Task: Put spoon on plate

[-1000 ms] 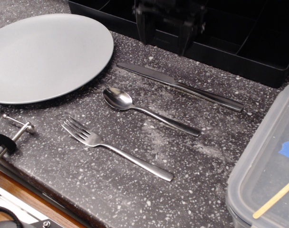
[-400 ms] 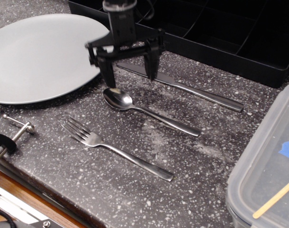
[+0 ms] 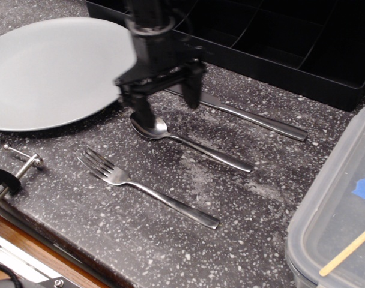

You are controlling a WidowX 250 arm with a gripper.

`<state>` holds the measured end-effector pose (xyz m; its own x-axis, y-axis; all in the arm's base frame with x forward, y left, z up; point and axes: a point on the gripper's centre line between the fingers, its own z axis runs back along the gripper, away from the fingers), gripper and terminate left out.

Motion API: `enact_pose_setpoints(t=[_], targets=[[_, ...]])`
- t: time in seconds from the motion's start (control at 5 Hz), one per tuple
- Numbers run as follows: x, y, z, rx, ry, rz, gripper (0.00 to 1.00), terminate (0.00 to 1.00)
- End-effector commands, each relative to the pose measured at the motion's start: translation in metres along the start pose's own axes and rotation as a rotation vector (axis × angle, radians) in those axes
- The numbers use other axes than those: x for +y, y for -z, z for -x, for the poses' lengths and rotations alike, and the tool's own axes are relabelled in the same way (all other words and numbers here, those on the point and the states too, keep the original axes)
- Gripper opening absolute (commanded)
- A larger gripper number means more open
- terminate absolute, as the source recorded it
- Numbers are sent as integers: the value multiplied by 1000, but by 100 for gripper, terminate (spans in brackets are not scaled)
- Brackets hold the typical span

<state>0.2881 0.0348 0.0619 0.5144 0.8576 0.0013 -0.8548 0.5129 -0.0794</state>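
The spoon (image 3: pixel 188 141) is lying flat on the speckled counter (image 3: pixel 230 204) between the knife (image 3: pixel 242 113) and the fork (image 3: pixel 147 189), its bowl pointing toward the plate (image 3: pixel 50 72) but not touching it, so nothing is delivered yet. The gripper (image 3: pixel 167 102) is hanging right over the spoon's bowl with its jaws spread wide and empty, one finger just at the bowl's edge. By my reckoning, grasping, lifting and carrying are all remaining.

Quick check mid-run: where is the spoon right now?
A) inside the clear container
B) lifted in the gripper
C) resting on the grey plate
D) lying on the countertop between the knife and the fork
D: the spoon lies flat on the countertop, knife behind it and fork in front, with the open gripper over its bowl.
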Motion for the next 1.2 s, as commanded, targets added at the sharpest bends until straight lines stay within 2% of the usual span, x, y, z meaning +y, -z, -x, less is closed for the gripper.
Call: enact_pose_setpoints(t=[0.0,0.4,0.6,1.0], targets=[[-16,13,12,-32,-24,21,100,0],[-15,31,10,-42,-21,4,100,0],[-14,32,10,-40,-33,29,0,0],[-16,25,-5,-27,-63,1,0,0]])
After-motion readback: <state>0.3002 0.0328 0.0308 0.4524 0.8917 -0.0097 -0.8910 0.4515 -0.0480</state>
